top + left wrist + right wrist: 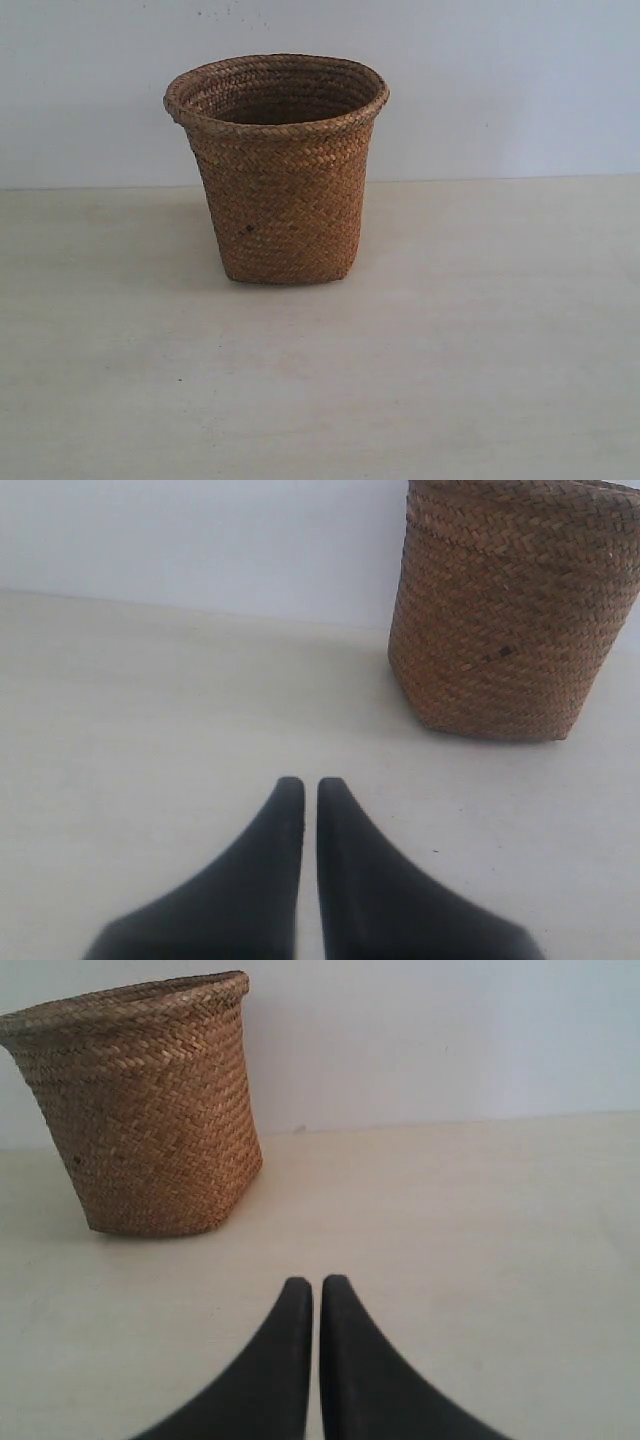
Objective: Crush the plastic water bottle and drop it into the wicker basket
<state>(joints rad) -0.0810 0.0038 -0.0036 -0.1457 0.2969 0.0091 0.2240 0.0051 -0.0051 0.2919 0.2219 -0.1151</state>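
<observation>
The brown wicker basket point(277, 170) stands upright on the pale table, a small dark spot on its side. It also shows in the left wrist view point(510, 610) and the right wrist view point(140, 1105). The plastic water bottle is out of view in every frame; the basket's inside is dark and I cannot see into it. My left gripper point(310, 785) is shut with nothing between its black fingers, well short of the basket. My right gripper point(316, 1282) is also shut and empty, apart from the basket. Neither gripper appears in the exterior view.
A pale wooden table point(480, 350) runs under everything, and a plain white wall point(500, 80) rises behind the basket.
</observation>
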